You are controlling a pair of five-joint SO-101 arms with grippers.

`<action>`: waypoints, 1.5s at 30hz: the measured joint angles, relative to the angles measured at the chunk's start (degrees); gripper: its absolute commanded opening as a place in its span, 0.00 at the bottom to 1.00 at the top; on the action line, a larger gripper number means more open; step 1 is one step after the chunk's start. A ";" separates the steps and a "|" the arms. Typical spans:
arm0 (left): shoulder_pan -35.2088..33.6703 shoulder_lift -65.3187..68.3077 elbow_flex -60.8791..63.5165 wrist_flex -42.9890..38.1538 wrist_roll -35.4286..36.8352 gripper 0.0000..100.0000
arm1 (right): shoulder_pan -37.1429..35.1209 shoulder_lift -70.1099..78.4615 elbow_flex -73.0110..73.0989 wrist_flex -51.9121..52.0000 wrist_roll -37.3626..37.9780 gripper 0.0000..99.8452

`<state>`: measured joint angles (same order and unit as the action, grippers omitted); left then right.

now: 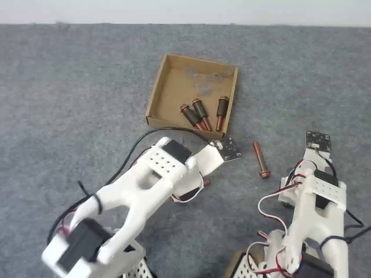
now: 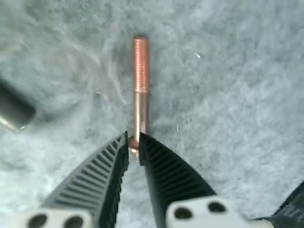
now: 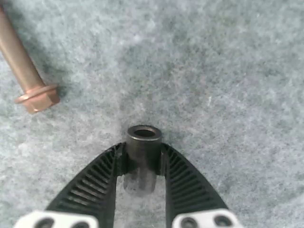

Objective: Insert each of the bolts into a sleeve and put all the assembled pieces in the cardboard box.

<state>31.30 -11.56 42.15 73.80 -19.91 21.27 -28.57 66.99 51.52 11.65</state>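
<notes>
Grey carpeted surface [image 1: 75, 87], pale strip [image 1: 185, 10], perhaps wall

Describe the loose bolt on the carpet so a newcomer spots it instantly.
Start at the open cardboard box on the grey carpet. Just off its near right corner lies a single copper-coloured bolt. Unlike the three dark-sleeved bolts inside the box, it is bare, and no gripper holds it.

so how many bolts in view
5 bolts: three sleeved in the cardboard box, one loose on the table between the arms, one in the left gripper. More may hide under the arms.
</notes>
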 measured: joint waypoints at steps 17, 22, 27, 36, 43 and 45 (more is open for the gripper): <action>5.45 -21.01 23.91 -7.38 6.51 0.03 | -0.09 0.00 0.00 0.00 0.00 0.01; 5.71 -19.69 24.79 -11.69 10.55 0.03 | -0.09 0.00 0.00 0.00 0.00 0.01; 1.32 -8.97 19.96 -13.10 11.08 0.03 | -0.09 0.00 0.00 0.00 0.00 0.01; -1.76 2.99 11.87 -12.57 11.25 0.03 | -0.09 0.00 0.00 0.00 0.00 0.01; -10.37 2.11 11.60 -17.76 19.25 0.03 | -0.18 0.00 0.00 0.00 0.00 0.01; -12.04 2.11 10.37 -18.81 24.35 0.03 | -0.18 0.00 0.00 0.00 0.00 0.01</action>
<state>19.25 -9.45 52.53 54.99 4.44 21.10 -28.57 66.99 51.52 11.65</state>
